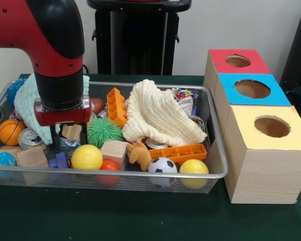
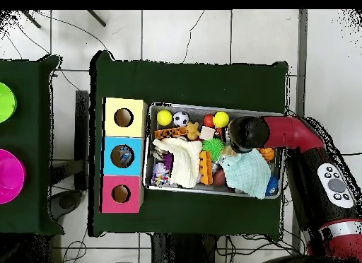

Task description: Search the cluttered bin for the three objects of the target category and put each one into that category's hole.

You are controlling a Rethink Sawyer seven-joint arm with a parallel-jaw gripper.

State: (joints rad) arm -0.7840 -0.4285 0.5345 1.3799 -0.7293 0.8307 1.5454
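The wire-mesh bin (image 1: 216,150) fills the left and middle of the front view and holds mixed clutter. It also shows in the overhead view (image 2: 150,177). My gripper (image 1: 69,135) is down inside the bin's left part, open. A small light wooden block (image 1: 71,131) lies behind its fingers; I cannot tell if they touch it. In the overhead view the arm's head (image 2: 242,134) hides the gripper. The round hole (image 1: 238,61) in the red-topped box is the farthest of three on the right, and it shows in the overhead view (image 2: 121,194).
Near the gripper lie a drinks can (image 1: 30,138), a basketball (image 1: 11,131), a green spiky ball (image 1: 104,131), a yellow ball (image 1: 87,157) and wooden blocks (image 1: 32,156). A cream cloth (image 1: 158,115) covers the bin's middle. Blue-topped (image 1: 252,89) and yellow-topped (image 1: 272,126) boxes stand nearer.
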